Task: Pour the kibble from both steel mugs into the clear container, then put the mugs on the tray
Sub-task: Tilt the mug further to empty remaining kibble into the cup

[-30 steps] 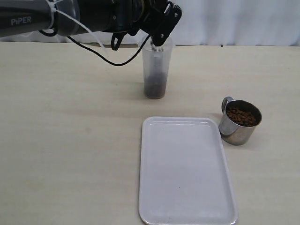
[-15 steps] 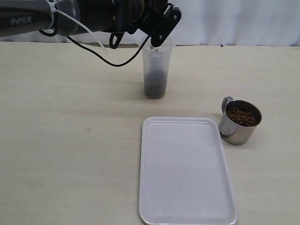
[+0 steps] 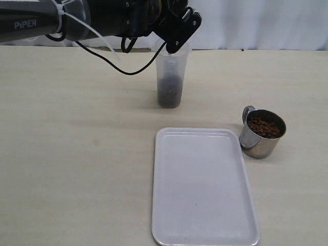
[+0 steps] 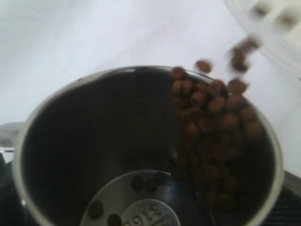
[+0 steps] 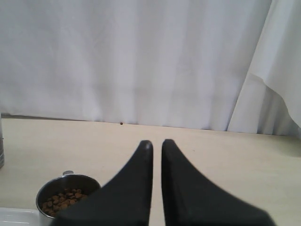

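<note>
My left gripper (image 3: pixel 178 32) hangs over the clear container (image 3: pixel 169 72) at the back of the table, shut on one steel mug, which it hides in the exterior view. The left wrist view looks into that tipped mug (image 4: pixel 89 136): kibble (image 4: pixel 211 122) slides along one side and drops over the lip toward the container's rim (image 4: pixel 275 33). Dark kibble (image 3: pixel 169 95) fills the container's bottom. The other steel mug (image 3: pixel 262 134) stands full to the right of the white tray (image 3: pixel 202 205). My right gripper (image 5: pixel 156 144) is shut and empty, above and in front of that mug (image 5: pixel 66 194).
A black cable (image 3: pixel 118 61) hangs from the left arm just left of the container. White curtains (image 5: pixel 141 56) close off the back of the table. The tray lies in front of the container, near the front edge.
The left gripper has turned a little further and shifted slightly right and up over the container, tipping the mug more. The right-hand mug and tray have not moved.
</note>
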### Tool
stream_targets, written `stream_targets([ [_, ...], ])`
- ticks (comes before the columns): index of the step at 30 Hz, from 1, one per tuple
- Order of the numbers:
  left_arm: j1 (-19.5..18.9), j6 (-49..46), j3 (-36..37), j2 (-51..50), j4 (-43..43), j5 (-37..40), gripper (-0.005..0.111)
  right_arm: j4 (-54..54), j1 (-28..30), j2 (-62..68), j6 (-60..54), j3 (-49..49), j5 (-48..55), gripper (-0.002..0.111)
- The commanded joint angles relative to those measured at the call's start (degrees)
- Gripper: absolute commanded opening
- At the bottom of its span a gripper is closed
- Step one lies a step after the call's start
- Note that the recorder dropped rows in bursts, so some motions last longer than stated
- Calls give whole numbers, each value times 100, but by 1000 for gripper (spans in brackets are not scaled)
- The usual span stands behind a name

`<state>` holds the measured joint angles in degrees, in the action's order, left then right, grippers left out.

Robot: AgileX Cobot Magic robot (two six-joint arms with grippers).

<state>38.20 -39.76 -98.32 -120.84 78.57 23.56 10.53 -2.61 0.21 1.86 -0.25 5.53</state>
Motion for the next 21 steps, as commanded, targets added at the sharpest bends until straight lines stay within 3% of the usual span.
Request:
stream_targets([
  [1,52,-90,-70,37,36,-9,0,42,-20,-21,23,25,30,5],
  [21,52,-1306,-70,37,141,-215,0,42,-20,-21,23,25,30,5],
])
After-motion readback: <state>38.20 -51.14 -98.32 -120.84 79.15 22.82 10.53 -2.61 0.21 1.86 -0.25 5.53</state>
